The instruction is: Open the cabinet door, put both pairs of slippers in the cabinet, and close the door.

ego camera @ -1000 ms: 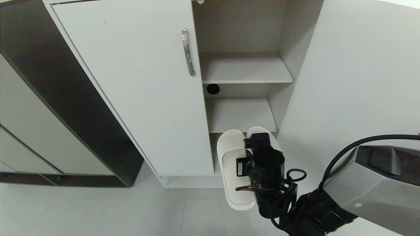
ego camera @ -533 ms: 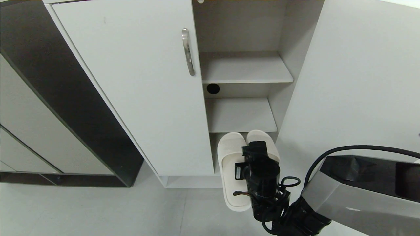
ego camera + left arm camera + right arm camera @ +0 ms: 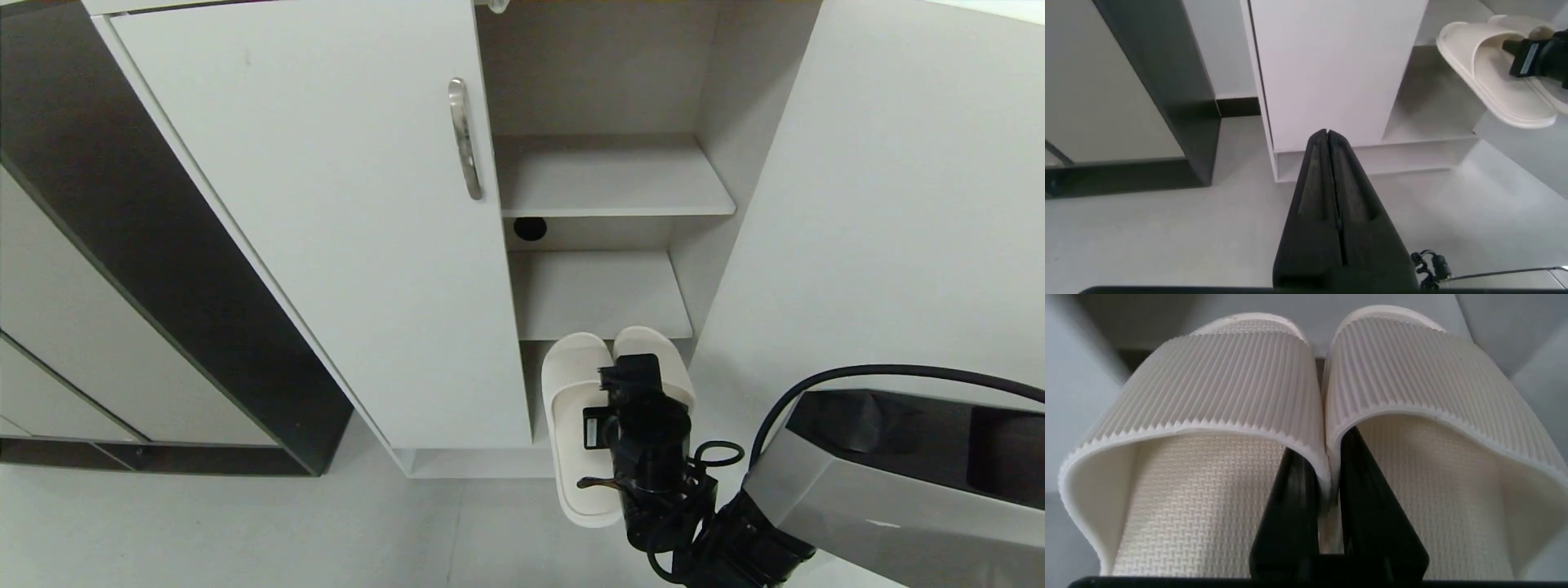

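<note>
Closest in, at the lower middle of the head view, the right gripper (image 3: 630, 377) is clamped on a pair of cream slippers (image 3: 571, 425). In the right wrist view the inner side walls of both slippers (image 3: 1208, 416) are seen pinched together between the black fingers (image 3: 1290, 514), with the ribbed straps arching just past the gripper (image 3: 1327, 498). The left gripper (image 3: 1327, 140) is found low over the grey floor (image 3: 1167, 229) in its own wrist view. It's pressed fully together, with nothing gripped.

A bit further in, the slippers are held toes-first in front of the cabinet, about level with the lower shelf (image 3: 600, 294). The heels are left sticking out over the floor (image 3: 204, 523). The open door (image 3: 882, 204) is swung out on the right side of the frame. The closed door (image 3: 326, 204), with its metal handle (image 3: 464, 139), sits left of centre.

Furthest back, an upper shelf (image 3: 612, 171) is seen, and a dark round hole (image 3: 530, 229) in the back panel between the two shelves.
</note>
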